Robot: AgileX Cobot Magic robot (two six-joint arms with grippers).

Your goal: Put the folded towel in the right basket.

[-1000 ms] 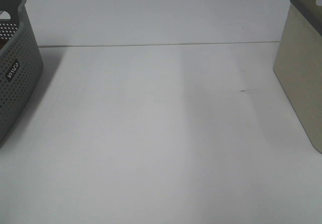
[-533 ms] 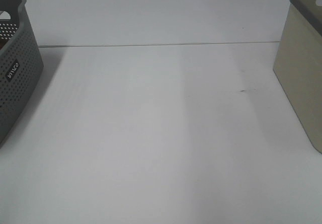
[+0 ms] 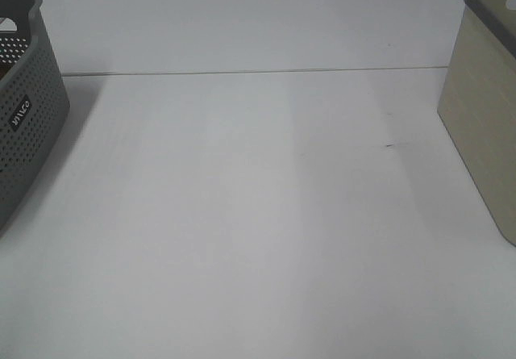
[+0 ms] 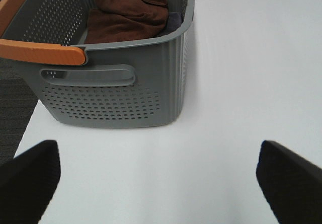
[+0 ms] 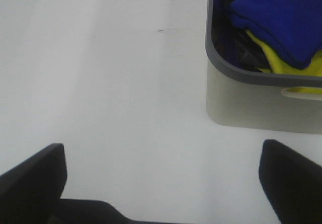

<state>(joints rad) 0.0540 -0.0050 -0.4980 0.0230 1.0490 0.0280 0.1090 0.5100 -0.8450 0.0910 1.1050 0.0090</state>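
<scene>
A brown folded towel (image 4: pixel 128 15) lies inside the grey perforated left basket (image 4: pixel 110 98), which has an orange handle (image 4: pixel 43 50). This basket shows at the left edge of the exterior view (image 3: pixel 24 117). The beige right basket (image 3: pixel 484 125) stands at the right edge; in the right wrist view (image 5: pixel 261 103) it holds blue cloth (image 5: pixel 282 12) and yellow cloth (image 5: pixel 297 63). My left gripper (image 4: pixel 158 183) is open and empty, a short way in front of the grey basket. My right gripper (image 5: pixel 161 178) is open and empty, beside the beige basket. Neither gripper shows in the exterior view.
The white table (image 3: pixel 258 214) has a seam line (image 3: pixel 258 72) across its far part and a small dark mark (image 3: pixel 390 144) towards the right. A dark floor strip (image 4: pixel 12 108) shows beyond the table's edge by the grey basket.
</scene>
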